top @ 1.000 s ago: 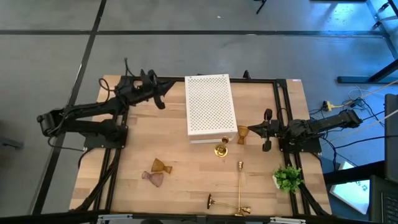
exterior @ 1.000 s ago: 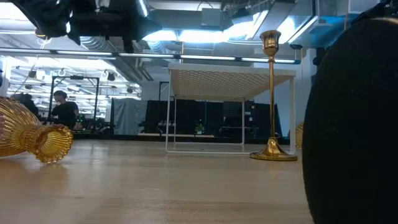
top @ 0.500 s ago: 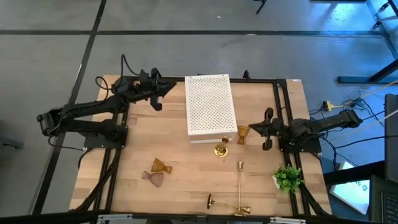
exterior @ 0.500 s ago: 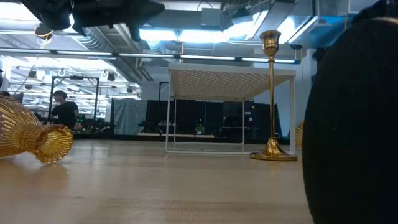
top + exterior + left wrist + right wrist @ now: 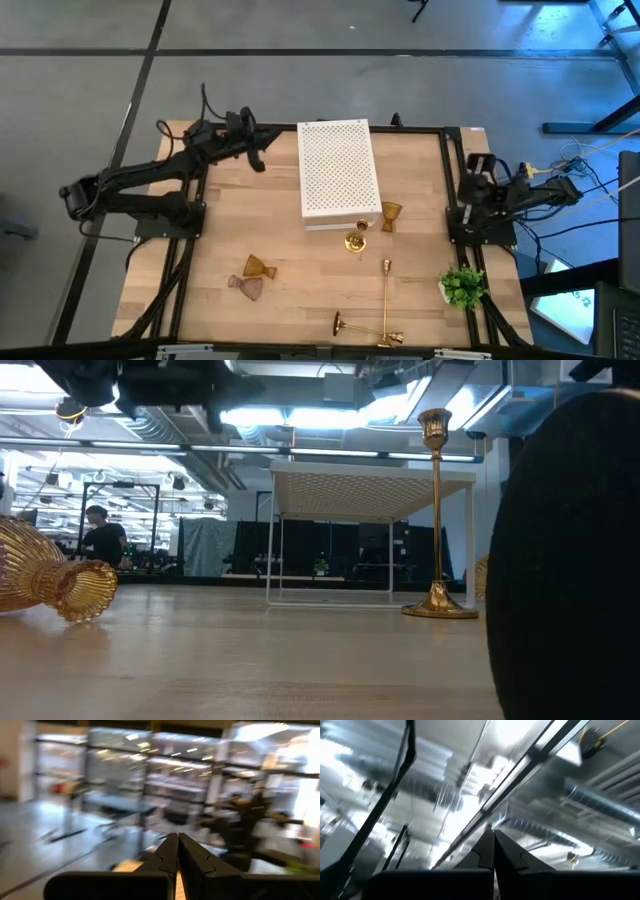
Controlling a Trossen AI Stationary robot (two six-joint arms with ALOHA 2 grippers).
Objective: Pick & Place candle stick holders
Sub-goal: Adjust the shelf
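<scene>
My left gripper (image 5: pixel 258 150) is shut and empty, held high over the far left of the table, left of the white box; its shut fingers show in its wrist view (image 5: pixel 177 842). My right gripper (image 5: pixel 479 165) is shut and empty at the table's right edge, tipped up toward the ceiling (image 5: pixel 493 837). One amber glass holder (image 5: pixel 390 215) lies on its side by the box's near right corner. A brass candlestick (image 5: pixel 357 240) stands on its round base beside it (image 5: pixel 437 510). Two brass candlesticks (image 5: pixel 386 290) (image 5: pixel 365 328) lie on the table near the front. An amber glass holder (image 5: pixel 258 268) (image 5: pixel 50 575) and a pinkish one (image 5: pixel 246 287) lie on their sides at the front left.
A white perforated box (image 5: pixel 338 170) stands on thin legs (image 5: pixel 370 485) at the table's middle far side. A small green plant (image 5: pixel 462 285) sits at the right front. A dark round bulk (image 5: pixel 570 560) fills the low view's right. A person (image 5: pixel 100 535) shows in the room behind.
My right gripper has drawn back from beside the amber glass holder by the box toward the table's right edge and has tipped upward. The holder stays lying where it was. My left gripper has stayed over the far left with only a small swing.
</scene>
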